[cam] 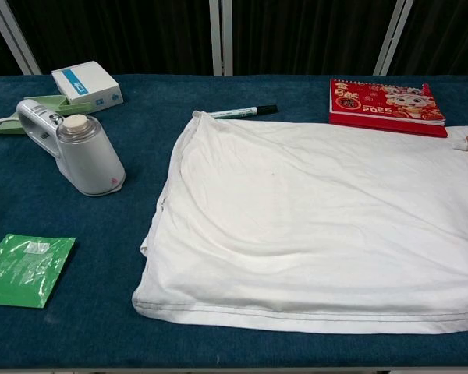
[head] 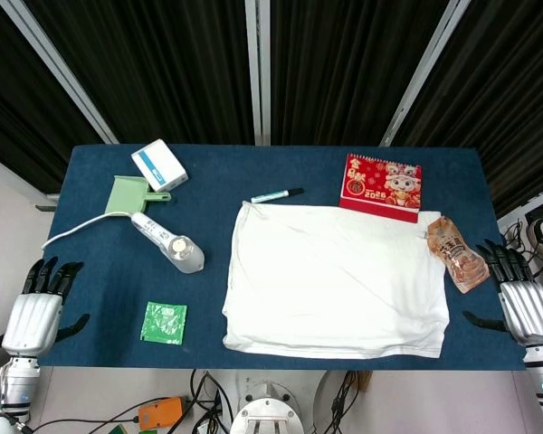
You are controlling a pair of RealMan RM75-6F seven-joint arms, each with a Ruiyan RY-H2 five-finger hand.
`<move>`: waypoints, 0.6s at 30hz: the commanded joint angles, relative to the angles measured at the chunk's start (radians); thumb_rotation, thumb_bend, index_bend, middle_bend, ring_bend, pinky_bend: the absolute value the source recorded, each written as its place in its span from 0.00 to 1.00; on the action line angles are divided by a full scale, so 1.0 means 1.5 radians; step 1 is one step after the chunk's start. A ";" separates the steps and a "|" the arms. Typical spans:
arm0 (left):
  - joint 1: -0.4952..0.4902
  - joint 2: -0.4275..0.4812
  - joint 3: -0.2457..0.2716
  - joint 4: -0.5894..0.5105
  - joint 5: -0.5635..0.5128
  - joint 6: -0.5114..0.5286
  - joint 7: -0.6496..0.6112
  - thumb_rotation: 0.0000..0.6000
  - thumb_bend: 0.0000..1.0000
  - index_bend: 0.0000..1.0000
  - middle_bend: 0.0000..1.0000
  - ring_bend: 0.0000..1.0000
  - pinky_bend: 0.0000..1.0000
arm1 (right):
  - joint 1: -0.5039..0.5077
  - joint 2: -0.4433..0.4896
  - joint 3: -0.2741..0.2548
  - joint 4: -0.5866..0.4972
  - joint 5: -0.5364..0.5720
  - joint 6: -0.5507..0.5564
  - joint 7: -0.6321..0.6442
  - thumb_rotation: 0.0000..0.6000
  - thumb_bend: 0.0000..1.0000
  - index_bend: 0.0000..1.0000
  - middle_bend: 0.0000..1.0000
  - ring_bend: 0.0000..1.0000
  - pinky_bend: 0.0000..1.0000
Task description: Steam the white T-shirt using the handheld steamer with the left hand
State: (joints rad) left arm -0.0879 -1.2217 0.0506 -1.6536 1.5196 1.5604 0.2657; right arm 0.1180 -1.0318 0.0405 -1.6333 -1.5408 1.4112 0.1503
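Nearest, both hands hung off the tabletop's [head: 90, 298] near corners, left hand [head: 33, 321] and right hand [head: 528, 307] empty, fingers spread. The folded white T-shirt [head: 335, 280] lay centre-right. Left of it, the handheld steamer [head: 169, 242] lay untouched, long axis diagonal, handle far-left, cord trailing left.

The head view looks straight down from high up; the chest view sits low and close, looking across the table [head: 208, 307] — both see the shirt [head: 335, 276].
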 commanded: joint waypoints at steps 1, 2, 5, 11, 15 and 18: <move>-0.001 -0.001 -0.004 0.000 -0.001 -0.005 0.007 1.00 0.12 0.14 0.15 0.02 0.00 | 0.001 0.000 -0.001 0.001 0.002 -0.005 0.000 1.00 0.01 0.00 0.00 0.00 0.05; -0.003 0.000 -0.006 -0.001 0.001 -0.007 0.010 1.00 0.12 0.14 0.15 0.02 0.00 | 0.002 -0.001 -0.002 0.001 0.002 -0.007 -0.001 1.00 0.01 0.00 0.00 0.00 0.05; -0.018 0.010 -0.018 -0.011 0.012 -0.018 0.027 1.00 0.13 0.14 0.15 0.02 0.00 | 0.003 -0.001 -0.005 0.001 -0.001 -0.011 -0.003 1.00 0.01 0.00 0.00 0.00 0.05; -0.096 0.033 -0.065 -0.055 0.034 -0.088 0.099 1.00 0.14 0.14 0.15 0.02 0.00 | 0.005 -0.005 -0.008 0.003 -0.008 -0.009 -0.003 1.00 0.01 0.00 0.00 0.00 0.05; -0.171 0.039 -0.102 -0.071 -0.001 -0.193 0.158 1.00 0.15 0.14 0.15 0.02 0.00 | 0.006 -0.007 -0.012 0.006 -0.010 -0.014 -0.005 1.00 0.01 0.00 0.00 0.00 0.05; -0.226 0.032 -0.129 -0.062 -0.063 -0.282 0.193 1.00 0.15 0.14 0.15 0.02 0.00 | 0.006 -0.009 -0.013 0.008 -0.009 -0.016 -0.003 1.00 0.01 0.00 0.00 0.00 0.05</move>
State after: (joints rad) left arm -0.3420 -1.1738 -0.0933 -1.7417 1.5019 1.2491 0.4912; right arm 0.1271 -1.0454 0.0209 -1.6215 -1.5537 1.3879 0.1455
